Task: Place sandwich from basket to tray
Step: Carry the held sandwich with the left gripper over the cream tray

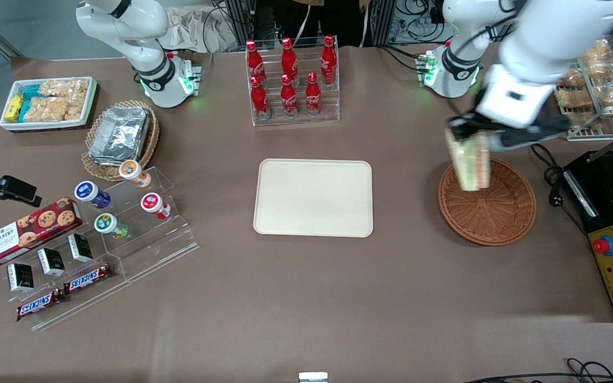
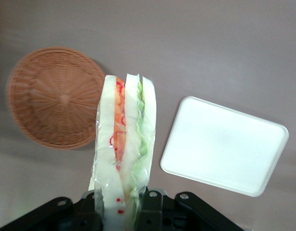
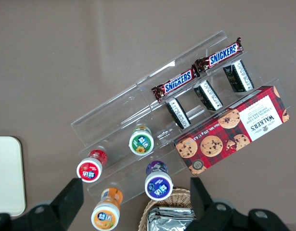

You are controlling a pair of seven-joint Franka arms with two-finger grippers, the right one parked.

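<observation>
above basket, tool grips sandwich.

"WALKERS" reads on the red tartan cookie box, white label at its end; also legible in the right wrist view. "SNICKERS" on two candy bars on the clear acrylic stand. Red bottles in the rack carry white Coca-Cola script, small. Lids of the small cups have print, too small to read. Sandwich wrap held by the gripper: no readable text.
</observation>
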